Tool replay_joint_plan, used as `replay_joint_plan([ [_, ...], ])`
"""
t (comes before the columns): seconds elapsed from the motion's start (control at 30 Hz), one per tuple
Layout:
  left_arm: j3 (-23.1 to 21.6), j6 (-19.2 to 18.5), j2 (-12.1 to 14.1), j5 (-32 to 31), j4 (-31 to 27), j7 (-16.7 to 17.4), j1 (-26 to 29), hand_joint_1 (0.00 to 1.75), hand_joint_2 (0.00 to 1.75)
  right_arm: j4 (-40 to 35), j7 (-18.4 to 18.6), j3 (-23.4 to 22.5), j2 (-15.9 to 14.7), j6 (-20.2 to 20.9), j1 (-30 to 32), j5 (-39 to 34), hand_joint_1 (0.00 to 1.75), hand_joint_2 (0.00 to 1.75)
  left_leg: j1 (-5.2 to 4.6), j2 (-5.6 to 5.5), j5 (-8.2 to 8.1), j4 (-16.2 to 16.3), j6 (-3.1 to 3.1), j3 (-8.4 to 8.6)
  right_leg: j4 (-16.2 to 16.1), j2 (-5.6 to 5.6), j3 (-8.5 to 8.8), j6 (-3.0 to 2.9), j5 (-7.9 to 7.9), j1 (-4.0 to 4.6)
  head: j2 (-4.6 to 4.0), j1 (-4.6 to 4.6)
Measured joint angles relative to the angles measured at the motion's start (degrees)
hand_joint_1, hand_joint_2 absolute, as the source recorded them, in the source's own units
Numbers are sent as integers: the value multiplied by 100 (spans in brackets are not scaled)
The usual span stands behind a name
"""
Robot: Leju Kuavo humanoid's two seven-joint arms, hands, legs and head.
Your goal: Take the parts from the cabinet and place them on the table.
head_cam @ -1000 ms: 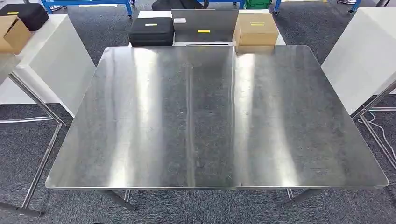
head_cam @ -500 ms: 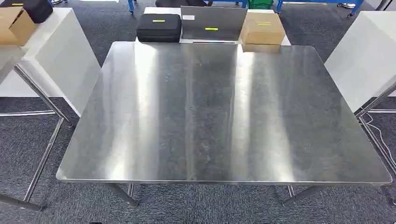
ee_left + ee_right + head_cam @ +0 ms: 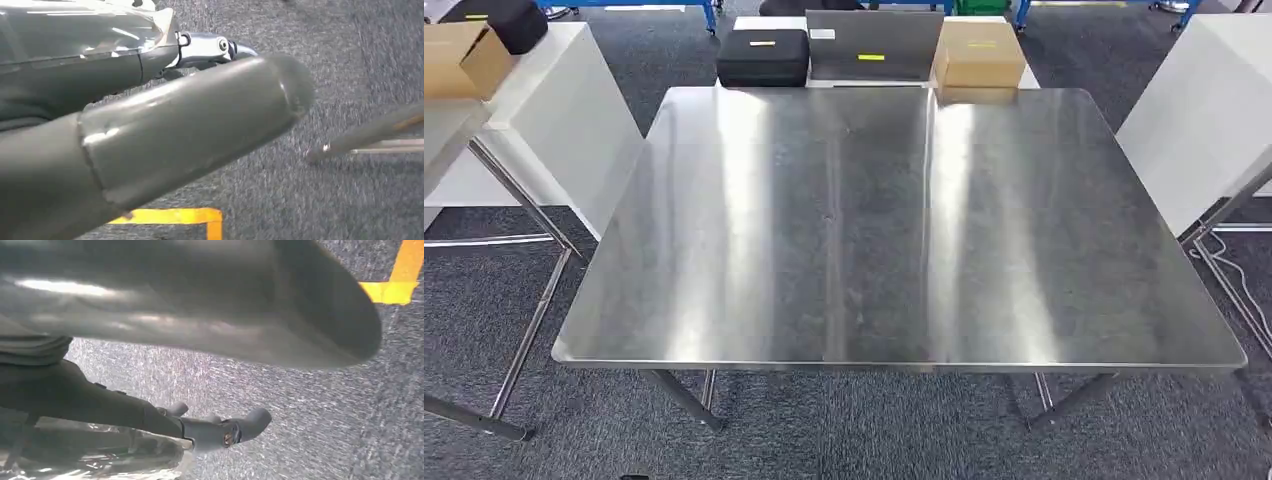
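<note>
1. The parts sit nowhere on the steel worktop (image 3: 894,230); the cabinet is out of sight.
2. Left hand (image 3: 165,135) and right hand (image 3: 215,432) hang over carpet; their grasp I cannot tell.
3. The camera has shifted slightly, so the robot seems unsettled before fetching.

I see the left hand (image 3: 165,135) very close up, and its thick grey thumb hides most of its fingers (image 3: 235,49), so I cannot tell how they lie. The right hand (image 3: 200,305) is big and blurry too. Beyond the tabletop (image 3: 894,230), the black case (image 3: 762,56) and the cardboard box (image 3: 977,55) are far off, and their yellow labels are too small to read. Another cardboard box (image 3: 459,58) is cut off at the picture's edge.
</note>
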Motion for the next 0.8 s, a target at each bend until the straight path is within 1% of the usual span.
replay_joint_plan([
  [0.03, -9, 0, 4, 0, 0, 0, -4, 0, 0, 0, -2, 0, 2, -2, 7, 0, 0, 0, 9, -3, -312, 441, -29, -152, 4, -15, -4, -22, 27, 8, 0, 2],
  [0.07, -13, 0, 7, 0, 0, 2, -3, 0, 0, 0, -4, 0, 7, -2, 11, 0, 0, 0, 10, -2, -594, 949, -62, -316, 17, -26, -60, -28, 72, 18, 0, -2],
  [0.1, -20, -4, 9, 0, 0, 7, 1, 0, 0, 0, -7, 0, 11, -2, 19, 0, 0, 0, 16, -1, -721, 1234, -85, -384, 32, -28, -114, -23, 103, 20, 0, -2],
  [0.13, -28, -7, 9, 0, 0, 7, 3, 0, 0, 0, -7, 0, 15, -2, 32, 0, 0, 0, 29, 0, -700, 1264, -102, -328, 56, -27, -165, -3, 123, 20, 0, 0],
  [0.17, -37, -7, 11, 0, 0, 7, 2, 0, 0, 0, -7, 0, 26, -2, 41, 0, 0, 0, 45, 1, -592, 1096, -108, -185, 93, -29, -212, -2, 138, 19, 0, -2],
  [0.2, -42, -7, 11, -4, 0, 7, 1, 0, 0, 0, -7, 0, 31, -2, 43, -2, 0, 0, 61, 5, -384, 686, -109, 106, 140, -30, -268, 6, 143, 12, 0, -2],
  [0.23, -44, -7, 15, -13, 0, 7, -2, 0, 0, 0, -7, 0, 37, -2, 40, -7, 0, 0, 72, 5, -230, 295, -108, 357, 183, -29, -304, 12, 145, 7, 0, -2],
  [0.27, -46, -7, 20, -35, -2, 7, -13, 0, 0, 0, -7, 0, 42, -2, 35, -17, 0, 0, 87, 1, -145, -243, -95, 679, 248, -30, -348, 22, 148, 9, 0, -4],
  [0.3, -52, -13, 20, -41, -2, 7, -35, 0, 0, 0, -7, 0, 37, -2, 33, -20, 0, 0, 38, -6, -190, -313, -56, 682, 290, -30, -401, 66, 149, 75, 0, -4],
  [0.33, -59, -13, 20, -41, -2, 4, -38, 0, 0, 0, -7, 0, 39, -2, 29, -31, 0, 0, 34, -16, -148, -306, 5, 648, 291, -30, -414, 106, 176, 60, 0, 22],
  [0.37, -68, -15, 24, -41, -2, 7, -32, 0, 0, 0, -7, 0, 42, -2, 29, -35, 0, 0, 4, -16, -128, -301, 41, 629, 269, -30, -430, 159, 212, 58, 0, 11],
  [0.4, -70, -22, 24, -42, -2, 7, -32, 0, 0, 0, -7, 0, 39, -2, 32, -37, 0, 0, -29, -16, -100, -302, 90, 619, 236, -29, -434, 222, 255, 55, 0, 18],
  [0.43, -72, -24, 24, -41, -2, 7, -35, 0, 0, 0, -9, 0, 39, -4, 43, -39, 0, 0, -23, -7, -28, -352, 167, 591, 234, -25, -466, 277, 290, 83, 0, 11],
  [0.47, -76, -28, 20, -41, -2, 7, -48, 0, 0, 0, -13, 0, 35, -4, 38, -39, 0, 0, 4, 24, 50, -385, 236, 565, 345, -18, -515, 277, 182, 36, 0, 13],
  [0.5, -81, -31, 20, -41, -4, 7, -52, 0, 0, 2, -22, 0, 44, -4, 40, -39, 0, 0, -4, 23, 92, -390, 292, 504, 541, -2, -625, 251, -40, 39, 0, 33],
  [0.53, -81, -31, 28, -37, -4, 7, -50, 0, 0, 2, -26, 0, 44, -6, 39, -39, 0, 0, -6, 28, 142, -389, 332, 437, 954, 2, -770, 211, -357, 27, 0, 59],
  [0.57, -81, -31, 33, -33, -4, 7, -47, 0, 0, 2, -26, 0, 42, -7, 38, -39, 0, 0, -12, 29, 190, -388, 334, 372, 1361, 7, -910, 203, -593, 20, 0, 55],
  [0.6, -81, -31, 39, -33, -4, 4, -46, 0, 0, 2, -31, 0, 42, -7, 40, -39, 0, 0, -16, 29, 252, -384, 330, 286, 1810, 13, -1030, 229, -789, 20, 0, 59],
  [0.63, -81, -31, 37, -31, -4, 0, -45, 0, 0, 2, -37, 0, 42, -4, 45, -39, 0, 0, -18, 28, 305, -382, 321, 217, 1981, 14, -1024, 281, -811, 19, 0, 59],
  [0.67, -83, -31, 33, -29, -4, -2, -44, 0, 0, 2, -48, 0, 42, -7, 46, -39, 0, 0, -18, 28, 353, -381, 310, 151, 1902, 14, -895, 340, -724, 9, 0, 55],
  [0.7, -85, -28, 33, -24, -4, -2, -44, 0, 0, 2, -52, 0, 42, -7, 41, -39, 0, 0, -17, 27, 401, -378, 292, 93, 1609, 14, -662, 404, -572, 1, 0, 64],
  [0.73, -85, -28, 31, -24, -4, -2, -44, 0, 0, 2, -68, 0, 35, -7, 34, -39, 0, 0, -14, 25, 452, -378, 271, 34, 1126, 14, -319, 455, -400, -2, 0, 57],
  [0.77, -87, -28, 28, -24, -4, -2, -46, 0, 0, 2, -81, 0, 26, -4, 24, -39, 0, 0, -14, 21, 500, -372, 241, -4, 592, 14, 46, 461, -323, -21, 0, 61],
  [0.8, -87, -26, 33, -22, -9, -4, -44, 0, 0, 2, -101, 0, 24, -4, 12, -39, 0, 0, -35, 18, 541, -361, 198, -30, 82, 25, 387, 413, -418, -26, 0, 61],
])
